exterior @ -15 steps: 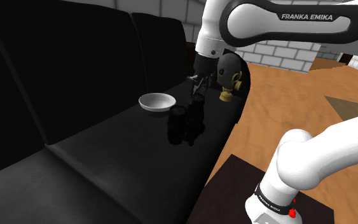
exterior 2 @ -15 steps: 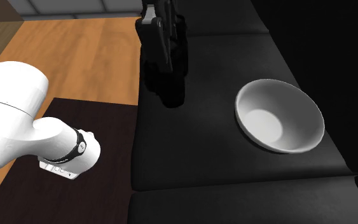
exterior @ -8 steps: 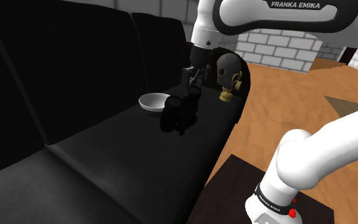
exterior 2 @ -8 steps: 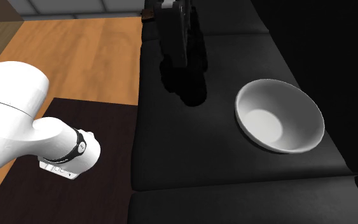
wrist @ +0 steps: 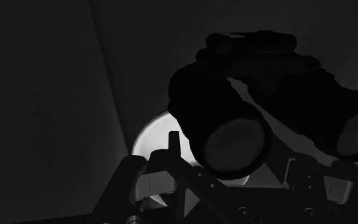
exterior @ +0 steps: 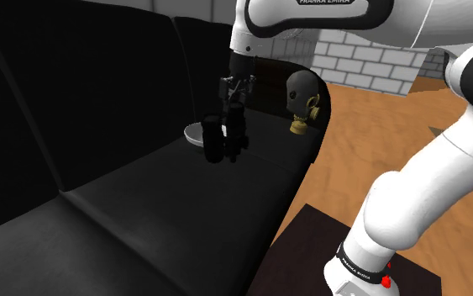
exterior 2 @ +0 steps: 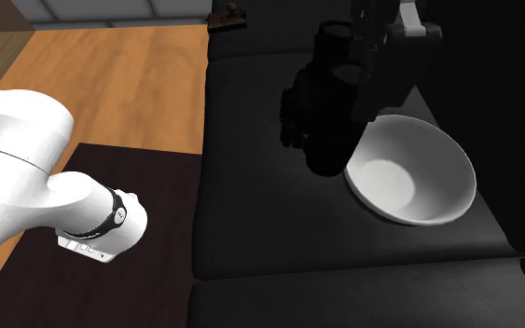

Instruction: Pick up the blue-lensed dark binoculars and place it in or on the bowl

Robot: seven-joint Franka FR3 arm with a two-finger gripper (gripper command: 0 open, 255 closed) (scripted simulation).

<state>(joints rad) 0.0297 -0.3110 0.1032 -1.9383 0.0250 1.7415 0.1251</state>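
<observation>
Binoculars (exterior 2: 325, 121) clasped by tool (exterior: 233, 105), hanging above white bowl (exterior 2: 442, 163), black sofa (exterior 2: 279, 233) below

Black binoculars (exterior 2: 328, 116) hang tilted in the air by the white bowl's (exterior 2: 425, 149) rim.

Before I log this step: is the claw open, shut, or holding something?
Claw: closed on the binoculars, held in the air near the bowl.

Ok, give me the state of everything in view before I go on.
binoculars: clasped in the tool, lifted off the sofa, at the rim of the bowl, not in it.
bowl: upright, empty, on the sofa seat.
tool: shut on the binoculars.
gas mask: upright at the sofa's far end, apart from the tool.
</observation>
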